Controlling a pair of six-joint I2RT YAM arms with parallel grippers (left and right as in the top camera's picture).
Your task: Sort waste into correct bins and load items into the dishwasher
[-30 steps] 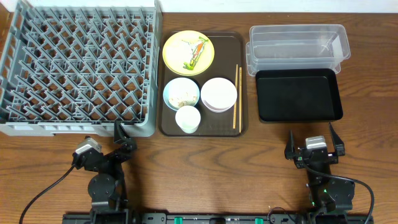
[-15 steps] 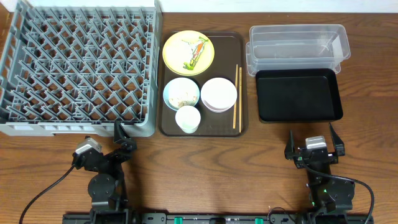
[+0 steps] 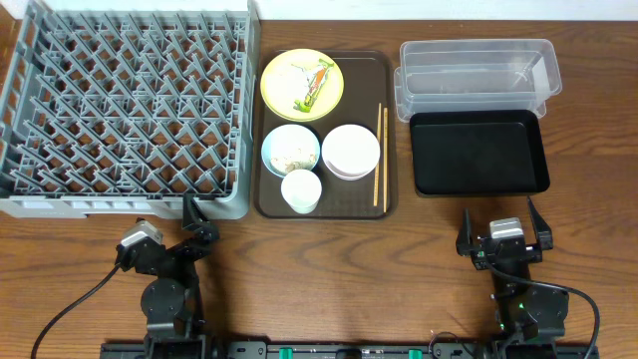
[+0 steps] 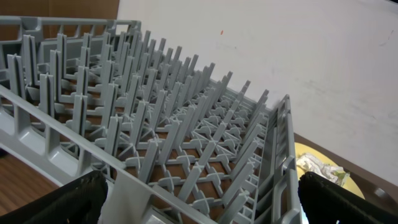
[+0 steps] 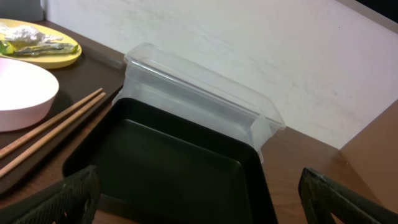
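Right hand and left hand both spread, empty. Chopsticks lie pointing away, ahead-left of right hand, which is nearer.

Open strip, blocked beyond
Nearest the arms the brown wooden table lay bare; a grey pegged plastic dish rack, dark brown serving tray and shallow black tray stood beyond.
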